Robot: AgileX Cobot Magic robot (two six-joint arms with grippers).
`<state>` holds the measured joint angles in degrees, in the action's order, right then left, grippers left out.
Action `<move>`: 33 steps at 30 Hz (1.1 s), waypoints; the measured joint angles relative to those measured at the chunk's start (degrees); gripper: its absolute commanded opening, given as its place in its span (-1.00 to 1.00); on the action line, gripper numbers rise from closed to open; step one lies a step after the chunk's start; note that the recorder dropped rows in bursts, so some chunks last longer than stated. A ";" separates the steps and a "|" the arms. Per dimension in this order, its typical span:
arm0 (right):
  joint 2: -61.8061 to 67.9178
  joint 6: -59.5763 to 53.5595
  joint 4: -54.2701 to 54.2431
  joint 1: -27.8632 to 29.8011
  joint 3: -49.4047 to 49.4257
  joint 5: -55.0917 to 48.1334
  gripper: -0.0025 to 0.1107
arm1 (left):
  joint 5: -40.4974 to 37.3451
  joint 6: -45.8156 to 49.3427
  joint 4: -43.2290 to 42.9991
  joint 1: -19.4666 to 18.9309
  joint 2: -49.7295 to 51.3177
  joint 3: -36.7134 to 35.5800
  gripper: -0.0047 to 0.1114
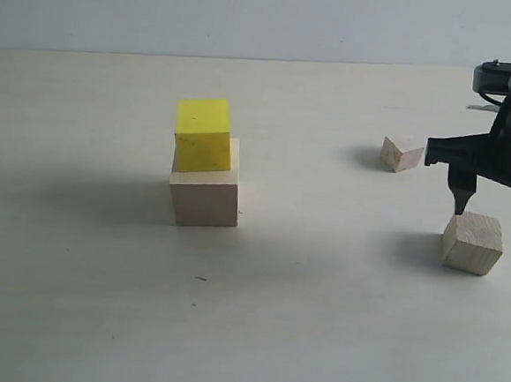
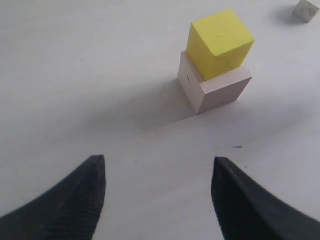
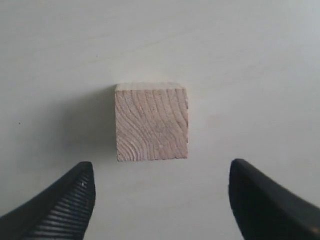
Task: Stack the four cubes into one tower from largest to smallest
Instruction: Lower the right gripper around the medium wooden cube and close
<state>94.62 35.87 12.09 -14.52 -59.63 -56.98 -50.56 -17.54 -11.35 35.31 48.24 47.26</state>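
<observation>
Well, the right claw (image 3: 160, 200) hangs with its jaws spread wide and empty, just above the medium cube (image 3: 152, 125). That cube sits flat on the counter (image 1: 315, 337), ungripped. Near it, farther back, the small cube (image 1: 402, 154) lies on the counter too, untouched. Well apart from both, toward the middle, the yellow cube (image 1: 203, 134) rests on the large cube (image 1: 204, 198), set off-centre toward one corner but upright. The left claw (image 2: 160, 200) is also open and holds nothing, looking at that pair from a way off.

So the tower is about half built: the two lower layers are in place and two cubes are left. The step in hand looks like picking up the medium cube, which goes on the yellow one, then the small cube last.
</observation>
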 measured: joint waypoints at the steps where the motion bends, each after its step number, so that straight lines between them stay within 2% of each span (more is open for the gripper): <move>1: 0.40 0.00 0.00 0.10 0.00 0.82 0.28 | -0.22 0.00 0.00 0.00 0.00 0.00 0.12; 8: 1.58 -1.03 -0.78 3.79 -0.56 3.36 0.28 | -0.32 -0.10 0.83 0.00 0.00 0.00 0.12; 14: 1.58 -7.91 -3.79 8.31 -1.09 2.31 0.28 | -0.32 -0.10 1.06 0.00 0.00 0.00 0.12; 22: 1.58 -12.09 -9.57 8.64 -1.09 3.94 0.28 | -0.32 -0.10 1.06 0.00 0.00 0.00 0.12; 33: 3.24 -12.48 -10.24 8.64 -1.09 4.49 0.28 | -0.32 -0.10 1.19 0.00 0.00 0.00 0.12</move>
<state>97.86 23.39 1.85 -5.88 -60.72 -52.49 -50.88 -17.64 -10.16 35.31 48.24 47.26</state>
